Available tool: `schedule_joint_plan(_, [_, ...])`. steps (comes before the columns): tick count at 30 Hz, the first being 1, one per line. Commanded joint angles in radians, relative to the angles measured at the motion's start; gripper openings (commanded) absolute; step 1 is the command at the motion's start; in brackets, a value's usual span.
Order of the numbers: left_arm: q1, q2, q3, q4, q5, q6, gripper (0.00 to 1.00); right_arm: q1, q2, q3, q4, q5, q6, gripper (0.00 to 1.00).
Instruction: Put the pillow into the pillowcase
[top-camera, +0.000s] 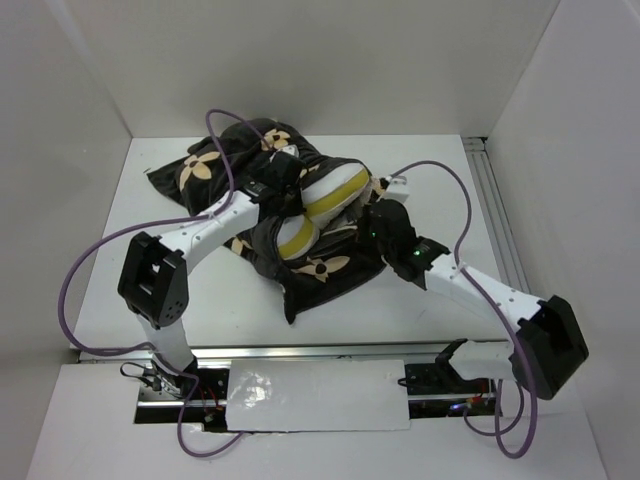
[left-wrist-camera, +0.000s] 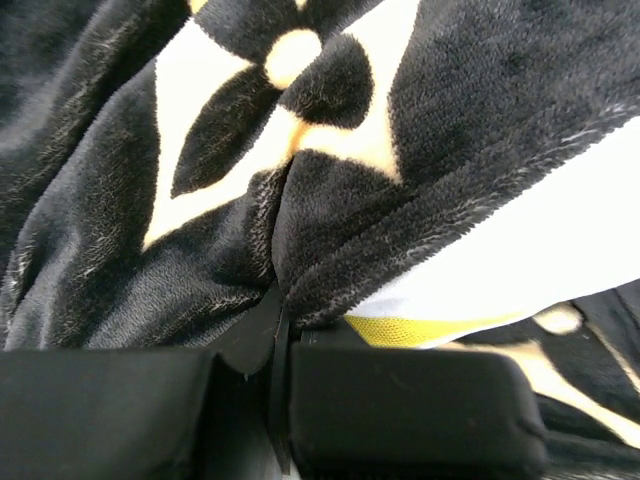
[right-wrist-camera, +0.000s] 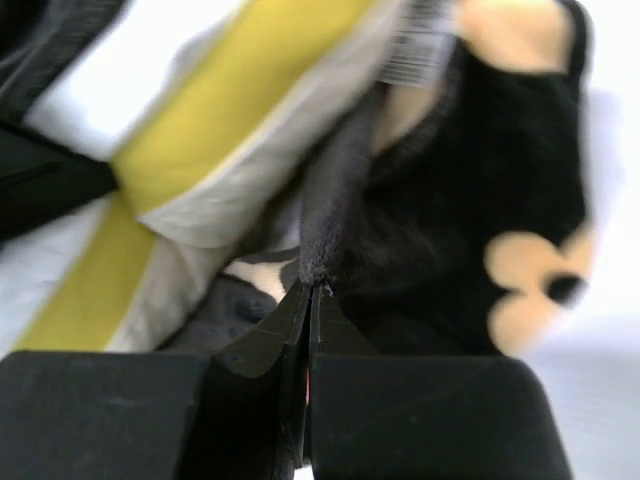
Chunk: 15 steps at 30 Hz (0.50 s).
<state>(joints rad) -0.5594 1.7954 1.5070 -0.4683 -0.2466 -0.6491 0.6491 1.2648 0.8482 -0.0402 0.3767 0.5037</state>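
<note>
Pillow (top-camera: 335, 195) partly sheathed in pillowcase (top-camera: 205, 170), on bench (top-camera: 230, 310) toward far edge. Left gripper (left-wrist-camera: 280, 310) jaws pinch pillowcase plush; right gripper (right-wrist-camera: 312, 295) jaws pinch its hem (yellow stripe exposed).

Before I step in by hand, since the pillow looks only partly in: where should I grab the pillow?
Grip the pillow at its bare white bulge, likely from above on the right: only that shows outside the pillowcase, between the left gripper and right gripper, both shut on the case's edge.
</note>
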Motion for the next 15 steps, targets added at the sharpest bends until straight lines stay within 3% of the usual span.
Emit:
schedule_joint_plan(1, [0.053, -0.01, -0.044, -0.013, -0.129, -0.006, 0.0, -0.055, -0.105, -0.032, -0.033, 0.158, -0.03, 0.0])
schedule_joint_plan(8, [0.121, -0.01, -0.086, -0.043, -0.148, -0.053, 0.0, -0.127, -0.244, -0.061, -0.196, 0.192, -0.059, 0.0])
schedule_joint_plan(15, [0.174, -0.019, -0.096, -0.062, -0.2, -0.075, 0.0, -0.189, -0.277, -0.202, -0.369, 0.117, 0.064, 0.0])
